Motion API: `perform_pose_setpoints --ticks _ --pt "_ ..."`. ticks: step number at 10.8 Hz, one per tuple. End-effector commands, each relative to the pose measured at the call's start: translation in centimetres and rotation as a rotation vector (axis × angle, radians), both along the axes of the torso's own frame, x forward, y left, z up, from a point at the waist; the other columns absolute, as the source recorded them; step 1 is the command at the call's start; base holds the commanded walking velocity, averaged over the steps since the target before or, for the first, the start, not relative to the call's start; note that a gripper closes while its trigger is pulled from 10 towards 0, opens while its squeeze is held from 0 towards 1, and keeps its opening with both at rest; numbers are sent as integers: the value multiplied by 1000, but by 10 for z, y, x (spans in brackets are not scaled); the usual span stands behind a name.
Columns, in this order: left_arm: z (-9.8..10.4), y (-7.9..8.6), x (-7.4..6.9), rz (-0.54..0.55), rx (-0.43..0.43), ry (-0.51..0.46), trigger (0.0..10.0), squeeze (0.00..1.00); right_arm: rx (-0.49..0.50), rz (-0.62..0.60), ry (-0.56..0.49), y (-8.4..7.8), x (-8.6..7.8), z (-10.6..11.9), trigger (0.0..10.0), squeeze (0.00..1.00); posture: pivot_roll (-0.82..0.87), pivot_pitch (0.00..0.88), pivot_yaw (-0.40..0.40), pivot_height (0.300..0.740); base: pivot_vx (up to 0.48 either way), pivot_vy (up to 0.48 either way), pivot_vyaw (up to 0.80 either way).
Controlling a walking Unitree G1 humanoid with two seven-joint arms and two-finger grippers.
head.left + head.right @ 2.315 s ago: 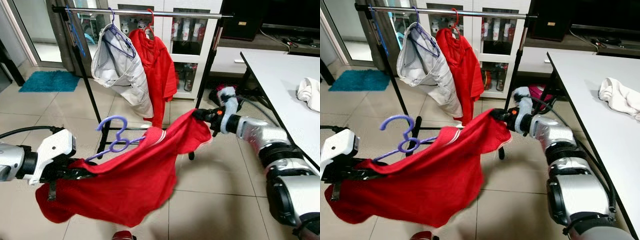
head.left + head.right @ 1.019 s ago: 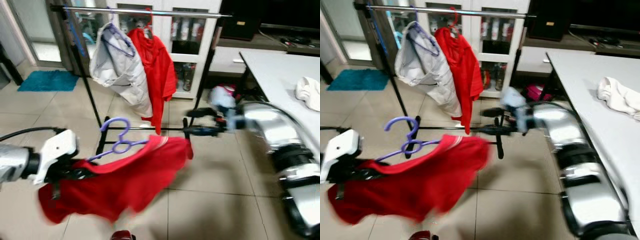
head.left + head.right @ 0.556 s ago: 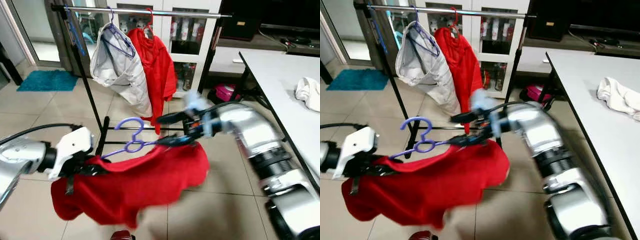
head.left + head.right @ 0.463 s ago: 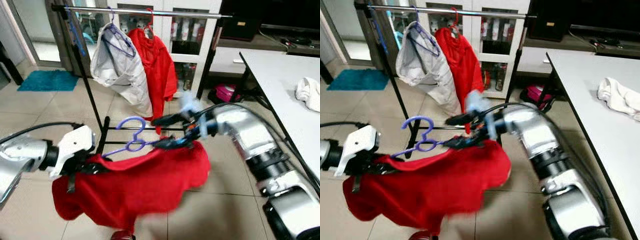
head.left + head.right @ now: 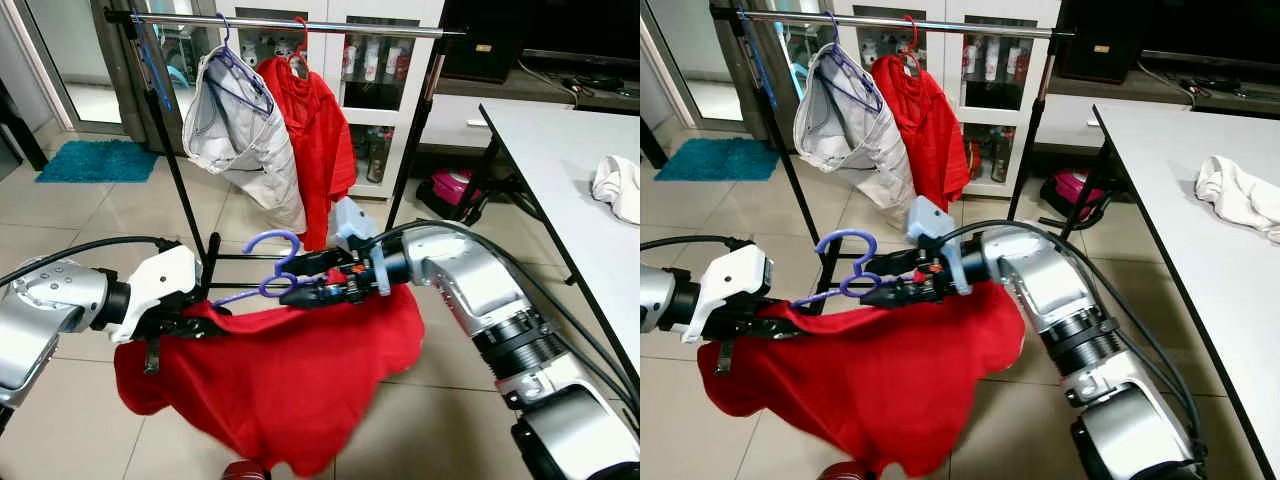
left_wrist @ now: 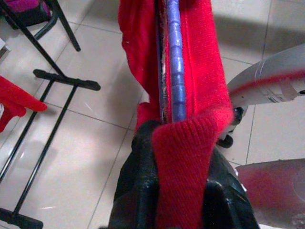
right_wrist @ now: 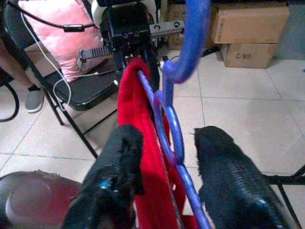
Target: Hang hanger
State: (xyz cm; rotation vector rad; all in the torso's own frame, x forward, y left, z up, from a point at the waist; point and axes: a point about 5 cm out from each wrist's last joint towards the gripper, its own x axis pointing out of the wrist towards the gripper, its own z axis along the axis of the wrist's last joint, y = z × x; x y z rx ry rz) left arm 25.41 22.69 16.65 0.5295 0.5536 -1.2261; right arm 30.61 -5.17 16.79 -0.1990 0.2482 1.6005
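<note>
Gripping purple hanger (image 5: 262,286) and red shirt (image 5: 290,375) in left claw (image 5: 190,325); right claw (image 7: 164,157) open astride neck, hook free below rail (image 5: 290,23)

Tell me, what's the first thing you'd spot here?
A big red shirt on a purple hanger, stretched low between two silver arms. The left pincer clamps one end, and the right pincer sits open around the hanger's neck. Behind them a clothes rail holds a white garment and another red one.
</note>
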Motion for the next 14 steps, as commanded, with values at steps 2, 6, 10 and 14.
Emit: perform_pose_setpoints --ticks 2,6,10,14 --pt "9 -4 6 -22 -2 -45 0 0 1 12 -19 4 -2 3 0 0 83 0 -12 740 0 0 0" --pt "12 -1 8 1 -20 -68 0 0 -9 8 -20 6 -1 1 0 0 92 0 -24 740 0 0 0" --pt "15 -1 12 19 -36 -89 0 0 30 -53 -10 9 3 3 0 0 98 0 -29 740 0 0 0" --pt "35 -4 11 31 -205 -117 10000 1000 -42 -27 0 -10 -4 -12 0 0 88 0 -27 740 0 0 0"
